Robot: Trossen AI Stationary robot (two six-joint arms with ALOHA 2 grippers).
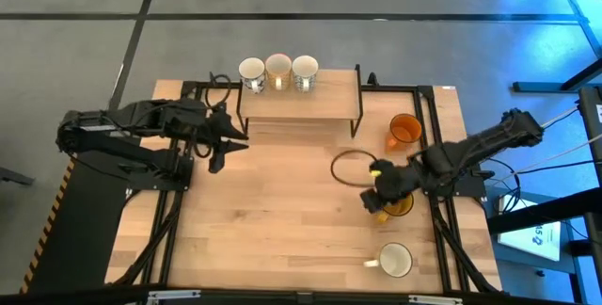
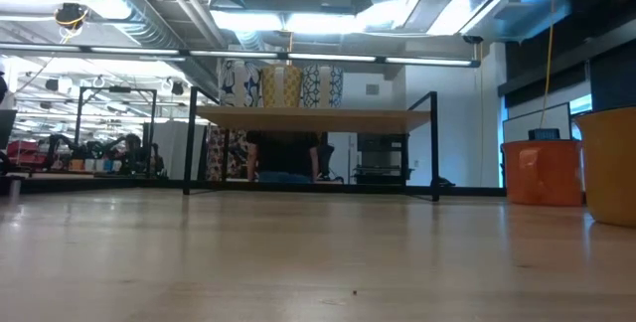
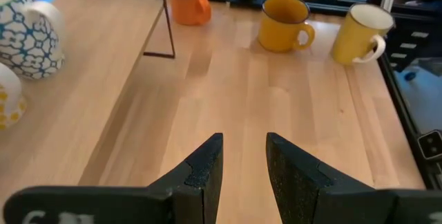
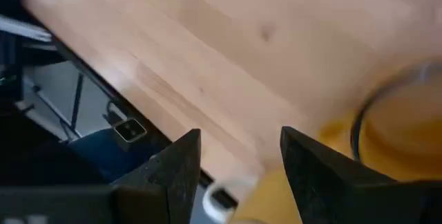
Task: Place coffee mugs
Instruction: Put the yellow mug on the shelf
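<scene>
Three patterned mugs stand in a row on a raised wooden shelf at the table's far side. An orange mug, an amber mug and a pale mug stand on the table's right part, with their bases on the wood. My right gripper hovers open over the amber mug's left side. In the left wrist view the amber mug stands free. My left gripper is open above bare wood near the shelf's left leg.
The shelf's thin black legs stand on the table's far half. A dark cable loop on my right gripper's wrist hangs above the wood left of the orange mug. Bare wood spans the table's middle and near-left part. Black frame rails run along both sides.
</scene>
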